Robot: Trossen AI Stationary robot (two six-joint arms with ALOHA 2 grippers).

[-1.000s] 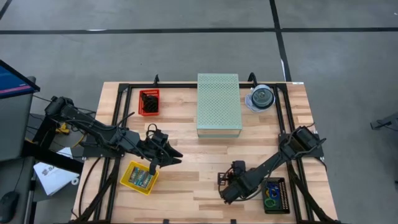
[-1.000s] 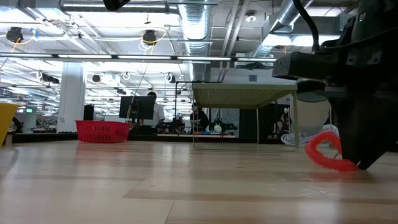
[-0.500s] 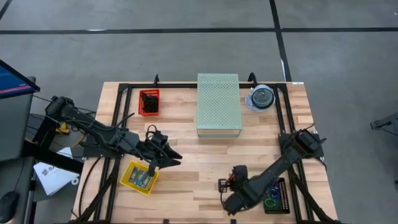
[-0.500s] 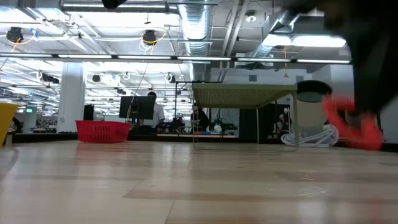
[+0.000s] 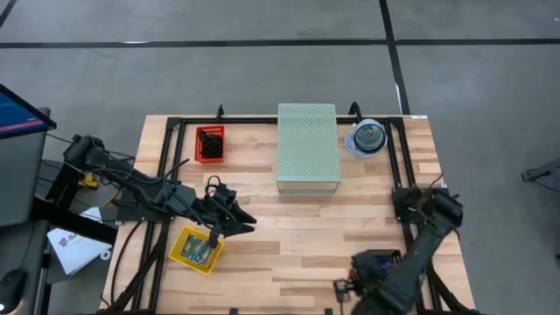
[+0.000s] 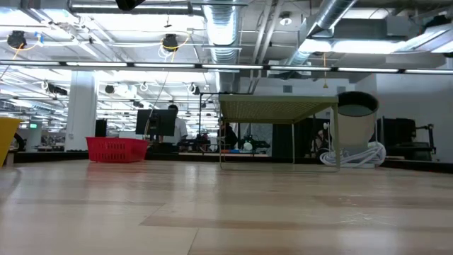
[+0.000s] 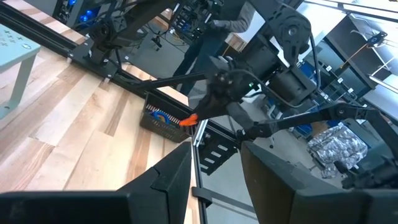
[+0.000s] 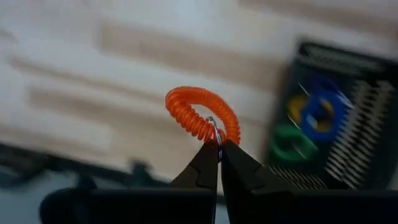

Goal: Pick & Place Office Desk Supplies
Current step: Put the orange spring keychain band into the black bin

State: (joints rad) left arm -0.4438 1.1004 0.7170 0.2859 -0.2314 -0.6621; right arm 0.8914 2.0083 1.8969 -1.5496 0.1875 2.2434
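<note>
My right gripper (image 8: 219,148) is shut on an orange coiled elastic loop (image 8: 202,113). It hangs over the table's near right part (image 5: 344,289), beside a black tray (image 8: 323,124) that holds blue, green and yellow loops. The left wrist view shows that loop (image 7: 189,119) in the air just above the tray (image 7: 163,118). My left gripper (image 7: 217,171) is open and waits over bare wood, to the right of the yellow tray (image 5: 197,249) of green-blue packets at the table's near left. Neither gripper shows in the low view. My right gripper pinches the orange loop between its two fingertips at one spot on the coil, beside a small metal ring (image 8: 212,129). The fingers point down at a slant toward the table. The loop is lifted clear of the wood and stands out beyond the tips.
A large pale green perforated stand (image 5: 308,147) stands at the far middle, with a clear disc spindle (image 5: 367,137) to its right and a red basket (image 5: 209,143) to its left. Black frame rails (image 5: 398,175) run along the table's sides. Bare wood lies across the middle.
My right gripper, shut on the orange loop, has lifted it off the table and carried it toward the table's near edge and to the right, rising out of the low view. The loop has gone from lying on the wood to hanging clear by the black tray.
</note>
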